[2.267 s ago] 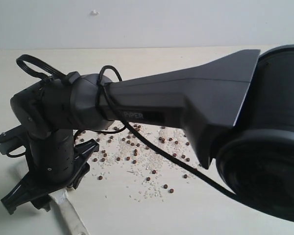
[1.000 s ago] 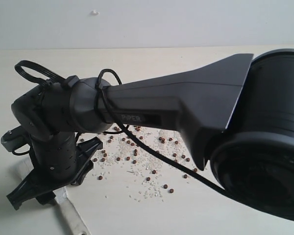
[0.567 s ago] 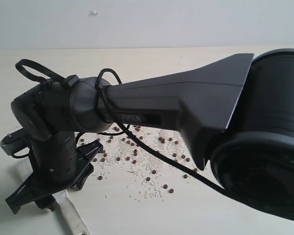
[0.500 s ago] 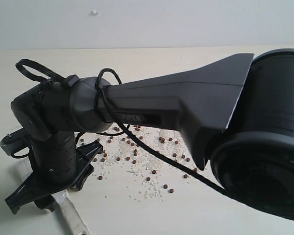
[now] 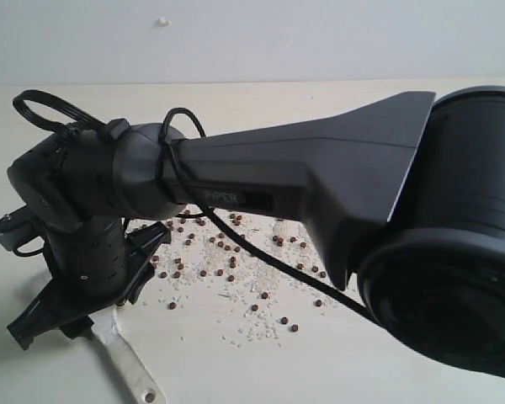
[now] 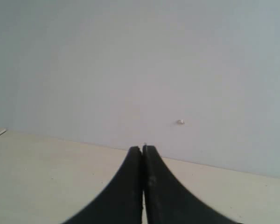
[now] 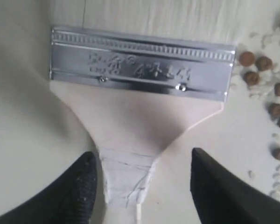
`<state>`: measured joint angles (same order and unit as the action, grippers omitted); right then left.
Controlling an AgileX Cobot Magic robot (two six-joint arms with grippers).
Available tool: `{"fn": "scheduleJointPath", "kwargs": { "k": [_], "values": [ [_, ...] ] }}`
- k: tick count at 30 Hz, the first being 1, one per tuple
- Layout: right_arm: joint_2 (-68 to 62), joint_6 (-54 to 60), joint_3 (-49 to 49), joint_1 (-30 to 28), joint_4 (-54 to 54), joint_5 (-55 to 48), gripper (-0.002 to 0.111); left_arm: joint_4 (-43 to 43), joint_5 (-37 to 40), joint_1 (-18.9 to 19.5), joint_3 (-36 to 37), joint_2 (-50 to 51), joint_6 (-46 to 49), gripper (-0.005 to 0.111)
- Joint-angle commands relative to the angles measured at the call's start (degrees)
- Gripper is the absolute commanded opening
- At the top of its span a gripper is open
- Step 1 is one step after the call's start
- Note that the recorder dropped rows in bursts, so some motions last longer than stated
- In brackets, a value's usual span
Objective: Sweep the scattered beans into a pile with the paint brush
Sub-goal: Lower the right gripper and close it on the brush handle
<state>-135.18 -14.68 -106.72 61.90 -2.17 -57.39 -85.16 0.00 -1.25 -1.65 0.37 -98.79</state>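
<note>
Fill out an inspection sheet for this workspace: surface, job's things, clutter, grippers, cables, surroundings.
Surface: pale cream table, flat.
Job's things: beans scattered among white grains, not gathered yet; paint brush lying flat at the edge of the spill.
Clutter: nothing seen.
Grippers: right gripper open, fingers either side of the brush's handle, not closed on it; left gripper shut, holding nothing.
Cables: black cable running along the right arm, passing above the beans.
Surroundings: plain pale wall with a small white speck.
</note>
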Motion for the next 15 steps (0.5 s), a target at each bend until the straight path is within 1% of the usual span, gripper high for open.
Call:
{"fn": "scheduleJointPath", "kwargs": {
  "k": [1,6,11,15],
  "values": [
    [0.1,3.8,-0.5,0.0,-1.8,-2.3,0.055,-0.1,0.0,0.1,0.1,-0.4,-0.1,0.0],
    [0.1,4.0,-0.5,0.6,-2.3,-3.9,0.055,-0.1,0.0,0.1,0.1,-0.4,-0.1,0.0],
    [0.1,4.0,-0.5,2.3,-0.9,-3.0,0.055,-0.1,0.0,0.1,0.1,-0.4,-0.1,0.0],
    [0.1,3.7,-0.5,2.3,-0.5,-2.9,0.055,-0.1,0.0,0.1,0.1,-0.4,-0.1,0.0]
  ]
}}
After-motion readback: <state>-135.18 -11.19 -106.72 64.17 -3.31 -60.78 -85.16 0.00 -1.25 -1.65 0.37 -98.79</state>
